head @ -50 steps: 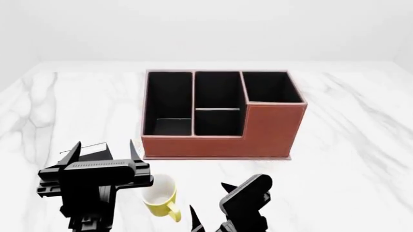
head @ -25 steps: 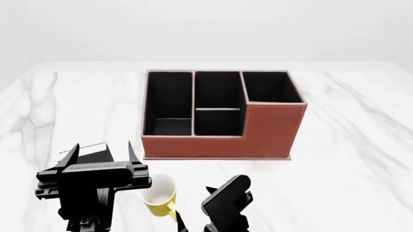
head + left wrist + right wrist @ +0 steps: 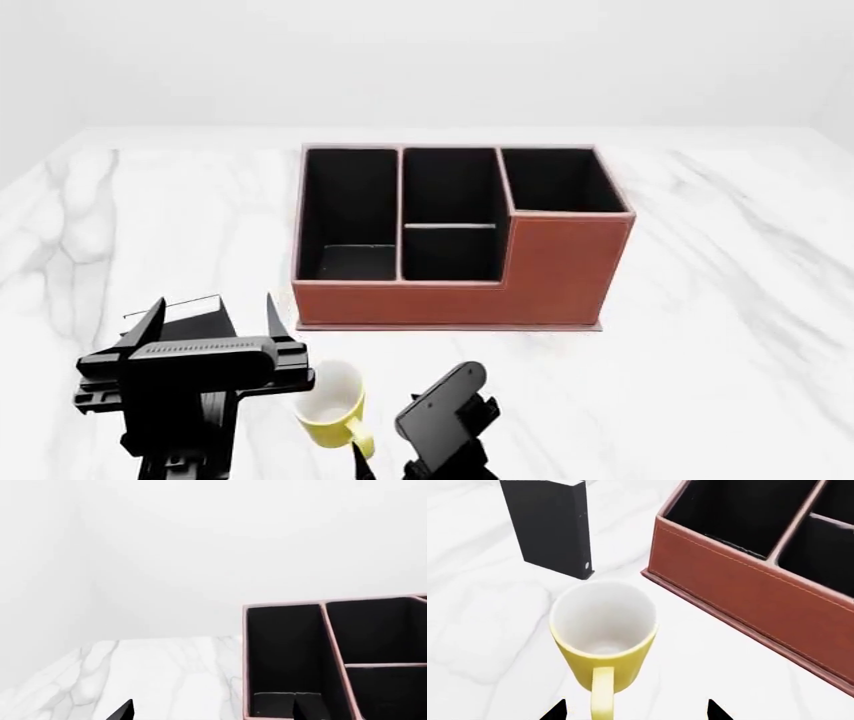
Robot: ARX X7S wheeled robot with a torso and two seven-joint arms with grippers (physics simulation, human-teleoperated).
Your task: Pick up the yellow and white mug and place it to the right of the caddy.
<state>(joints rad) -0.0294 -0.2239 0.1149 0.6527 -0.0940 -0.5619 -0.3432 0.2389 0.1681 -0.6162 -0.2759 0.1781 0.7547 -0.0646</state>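
Note:
The yellow and white mug [image 3: 330, 404] stands upright on the marble table near the front, its handle pointing toward me. It is in front of the caddy's left end. In the right wrist view the mug [image 3: 604, 630] is just ahead of my right gripper [image 3: 635, 711], which is open, and the yellow handle [image 3: 602, 695] lies between the fingertips without touching them. The reddish-brown caddy [image 3: 534, 270] sits mid-table and also shows in the left wrist view [image 3: 333, 660]. My left gripper [image 3: 214, 312] is open and empty, raised to the left of the mug.
A small black rectangular box [image 3: 550, 525] lies just left of the mug and is mostly hidden behind my left gripper in the head view. The white marble table [image 3: 721, 330] stretches to the right of the caddy.
My right gripper has moved left, from right of the mug to directly in front of its handle. The left arm, mug and caddy have not moved.

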